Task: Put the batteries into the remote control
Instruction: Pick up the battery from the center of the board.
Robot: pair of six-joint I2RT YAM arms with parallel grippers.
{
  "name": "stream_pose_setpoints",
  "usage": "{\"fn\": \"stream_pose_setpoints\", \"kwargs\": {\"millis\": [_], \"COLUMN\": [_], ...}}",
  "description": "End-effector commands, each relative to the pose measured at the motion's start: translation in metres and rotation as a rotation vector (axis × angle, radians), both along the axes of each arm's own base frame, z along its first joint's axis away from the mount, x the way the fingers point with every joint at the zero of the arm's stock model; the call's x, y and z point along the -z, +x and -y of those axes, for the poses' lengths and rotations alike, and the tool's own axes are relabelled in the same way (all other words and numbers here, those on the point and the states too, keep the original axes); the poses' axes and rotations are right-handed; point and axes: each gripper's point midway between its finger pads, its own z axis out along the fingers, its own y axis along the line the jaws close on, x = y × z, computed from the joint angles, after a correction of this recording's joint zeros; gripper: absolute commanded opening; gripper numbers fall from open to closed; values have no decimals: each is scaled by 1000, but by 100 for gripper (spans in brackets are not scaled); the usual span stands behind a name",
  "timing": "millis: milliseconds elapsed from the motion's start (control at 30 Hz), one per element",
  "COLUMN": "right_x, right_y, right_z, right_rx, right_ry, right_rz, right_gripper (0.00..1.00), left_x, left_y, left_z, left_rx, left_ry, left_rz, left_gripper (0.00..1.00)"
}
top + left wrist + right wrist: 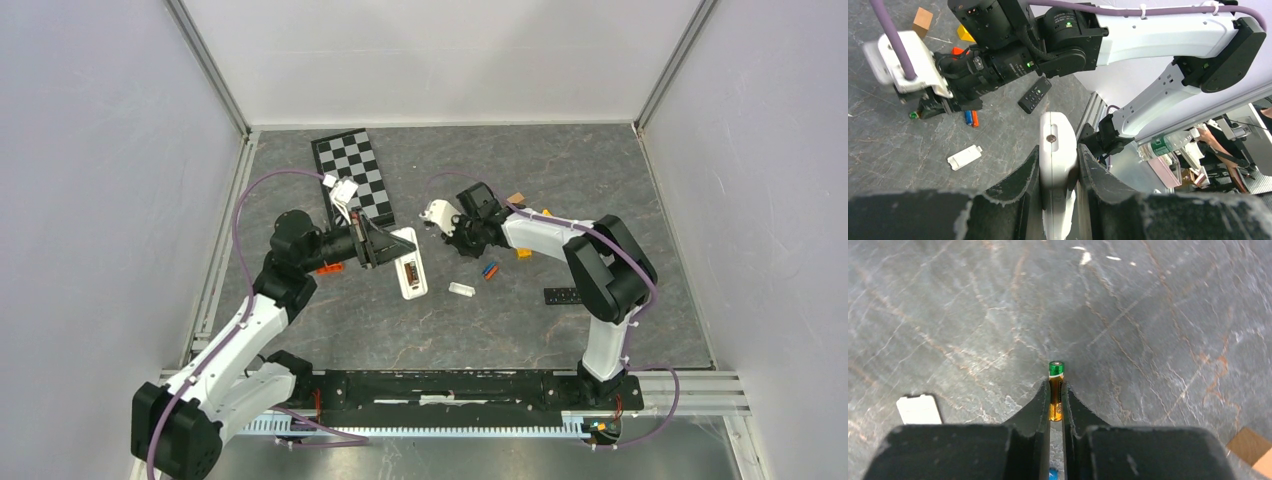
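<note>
The gold battery (1056, 369) lies lengthwise between the clenched fingers of the right pincer (1056, 390), green end pointing out past the tips above the counter (1158, 315), while the left pincer (1058, 162) grips the white remote (1056, 135), which runs near-to-far mid-counter.

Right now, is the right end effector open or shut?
Shut on the gold battery: the right end effector's fingers press both its sides, its green tip poking out.

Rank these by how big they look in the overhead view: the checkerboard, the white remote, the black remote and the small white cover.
1. checkerboard
2. white remote
3. black remote
4. small white cover
The last two are closest in size, but the black remote still looks clearly longer.
</note>
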Motion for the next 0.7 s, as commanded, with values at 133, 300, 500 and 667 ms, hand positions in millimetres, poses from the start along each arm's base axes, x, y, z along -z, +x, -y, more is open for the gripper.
{"fn": "stream_pose_setpoints", "kwargs": {"millis": [133, 300, 500, 667], "right_x": [6, -6, -63, -90], "right_y": [-46, -31, -9, -2], "right_z": [-1, -9, -21, -13], "right_rx": [-366, -214, 77, 507], "right_ry": [-17, 2, 226, 391], "right_rz": [-102, -125, 32, -20], "right_gripper": [11, 46, 59, 49], "left_x": [-42, -49, -51, -45], "left_y": [0, 2, 6, 16], "left_z": [-6, -6, -12, -22], "left_rx": [-31, -36, -92, -192], "left_ry": [-5, -5, -5, 37], "left_rz": [151, 154, 152, 109], "left_gripper": [2, 2, 2, 3]}}
